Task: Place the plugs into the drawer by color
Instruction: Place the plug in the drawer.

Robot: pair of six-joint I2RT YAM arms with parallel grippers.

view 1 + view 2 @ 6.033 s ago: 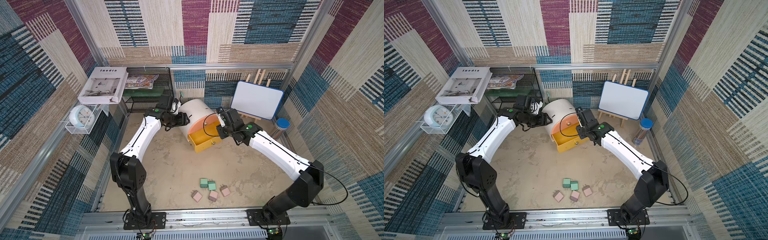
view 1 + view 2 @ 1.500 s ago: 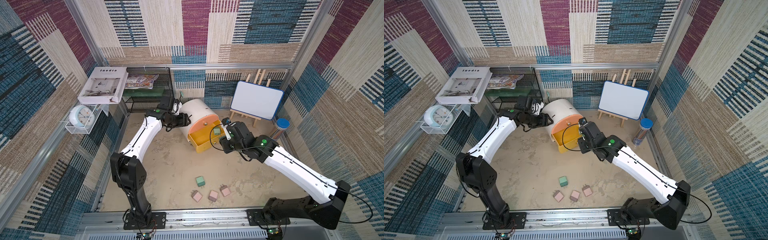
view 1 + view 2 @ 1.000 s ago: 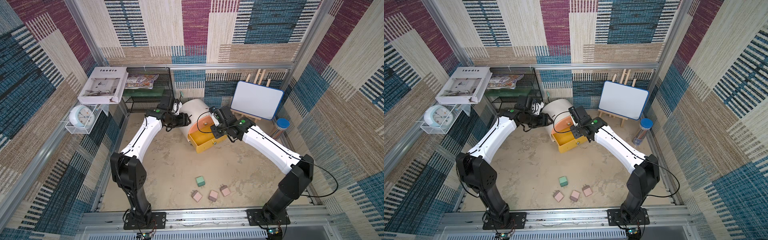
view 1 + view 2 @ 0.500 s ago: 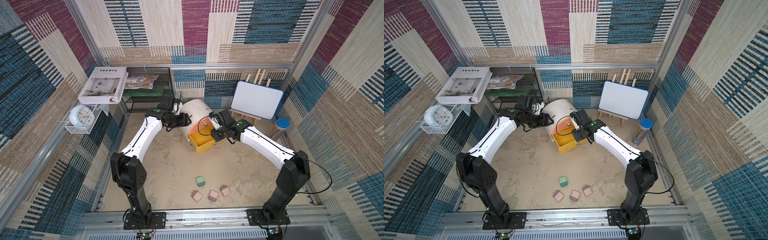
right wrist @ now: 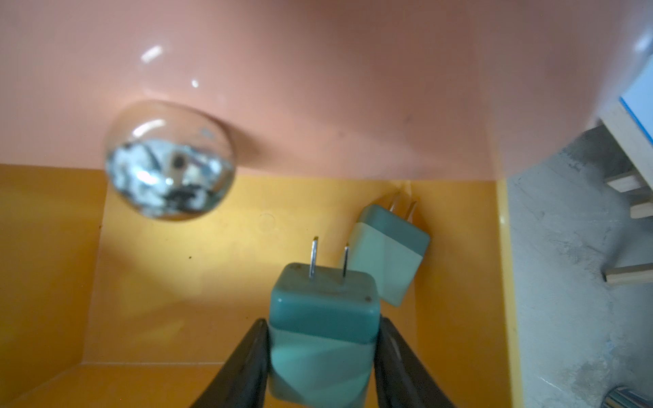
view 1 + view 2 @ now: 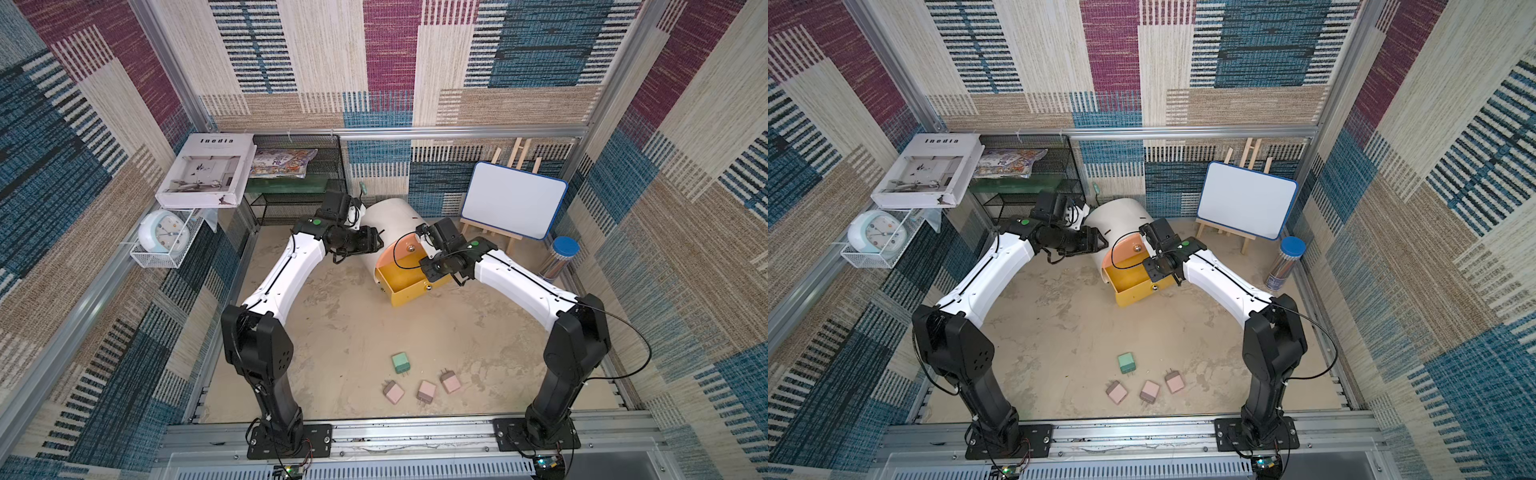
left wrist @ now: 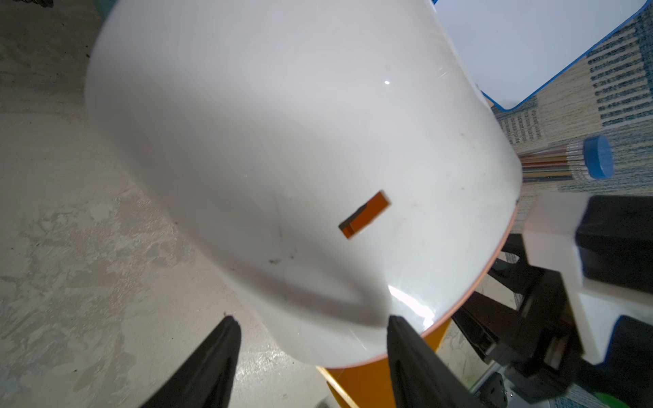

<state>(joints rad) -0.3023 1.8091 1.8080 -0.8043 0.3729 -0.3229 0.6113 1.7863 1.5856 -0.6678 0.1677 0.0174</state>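
Note:
The white barrel-shaped drawer stands at the back, with its yellow drawer pulled out. My right gripper is shut on a mint green plug, prongs forward, over the yellow drawer's inside. A second green plug lies in the drawer's far corner, under the peach front. On the floor near the front lie one green plug and three pink plugs. My left gripper is open against the cabinet's white side.
A whiteboard on an easel and a blue-capped pencil tube stand at the back right. A black wire-mesh shelf is at the back left, with a book and a clock beside it.
My right gripper has carried a green plug from the floor to the yellow drawer and settled over it. One green plug fewer lies on the floor. The left arm has not moved.

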